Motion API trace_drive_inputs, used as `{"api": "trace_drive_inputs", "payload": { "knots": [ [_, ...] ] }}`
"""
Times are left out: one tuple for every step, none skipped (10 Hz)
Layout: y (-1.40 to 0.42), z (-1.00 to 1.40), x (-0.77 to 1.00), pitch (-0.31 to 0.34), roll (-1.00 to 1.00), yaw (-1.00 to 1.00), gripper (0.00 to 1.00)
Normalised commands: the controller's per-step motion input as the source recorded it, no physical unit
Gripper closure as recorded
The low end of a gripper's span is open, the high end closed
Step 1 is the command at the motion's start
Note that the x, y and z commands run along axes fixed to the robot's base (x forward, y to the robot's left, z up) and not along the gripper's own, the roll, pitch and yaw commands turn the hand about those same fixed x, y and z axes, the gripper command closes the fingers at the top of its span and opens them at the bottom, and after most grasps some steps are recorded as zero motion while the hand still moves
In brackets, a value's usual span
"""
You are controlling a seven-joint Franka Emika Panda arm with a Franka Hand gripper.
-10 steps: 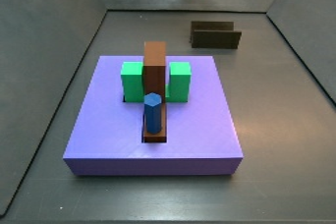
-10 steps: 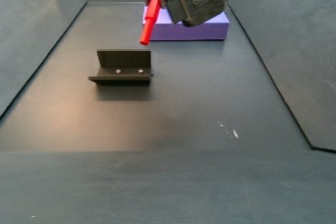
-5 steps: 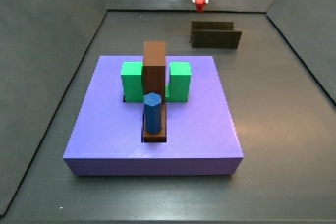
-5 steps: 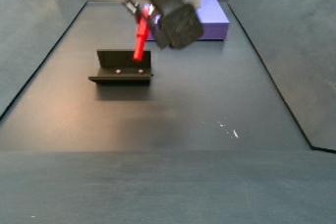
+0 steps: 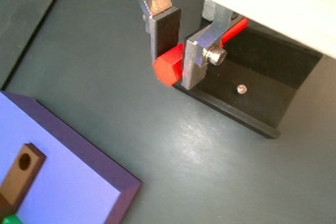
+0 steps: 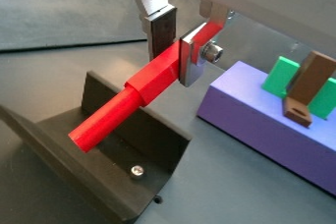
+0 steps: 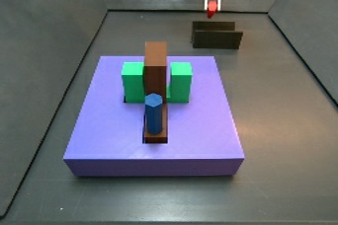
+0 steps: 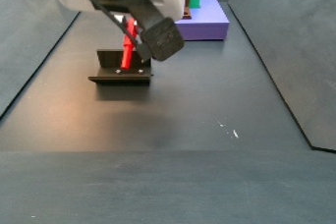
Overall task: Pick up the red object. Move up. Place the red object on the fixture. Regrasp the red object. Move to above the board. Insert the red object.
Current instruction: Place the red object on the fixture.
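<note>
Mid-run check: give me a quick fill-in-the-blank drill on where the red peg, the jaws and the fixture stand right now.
1. The gripper has its jaws shut on the ____ peg.
2. In both side views the red peg hangs over the ____, not over the purple board.
3. The fixture stands on the floor ____ from the board.
4. The blue peg stands on the ____.

Missing words: red; fixture; apart; board

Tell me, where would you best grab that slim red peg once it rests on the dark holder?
Probably near its upper end, from above. The slim red peg hangs tilted over the dark L-shaped fixture, its lower end still in the air above it. The gripper already clamps it there, fingers on opposite flat sides.
</note>
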Motion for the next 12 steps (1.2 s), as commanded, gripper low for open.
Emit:
{"api": "trace_drive_inputs", "payload": {
  "knots": [
    [0.00,-0.38,0.50,0.000,-0.39,0.00,1.00],
    [0.00,-0.23,0.38,0.000,-0.54,0.00,1.00],
    [0.00,-0.18,0.33,0.000,-0.57,0.01,1.00],
    [0.00,-0.20,0.31,0.000,-0.50,0.00,1.00],
    [0.00,-0.14,0.27,0.000,-0.52,0.00,1.00],
    [0.00,-0.11,0.06,0.000,-0.17,0.00,1.00],
    [0.00,-0.09,0.00,0.000,0.00,0.00,1.00],
    [0.00,-0.07,0.00,0.000,0.11,0.00,1.00],
    [0.00,-0.04,0.00,0.000,0.15,0.00,1.00],
    [0.00,0.00,0.00,0.000,0.09,0.00,1.00],
    [-0.03,0.00,0.00,0.000,0.03,0.00,1.00],
    [-0.01,0.00,0.00,0.000,0.00,0.00,1.00]
  ]
}}
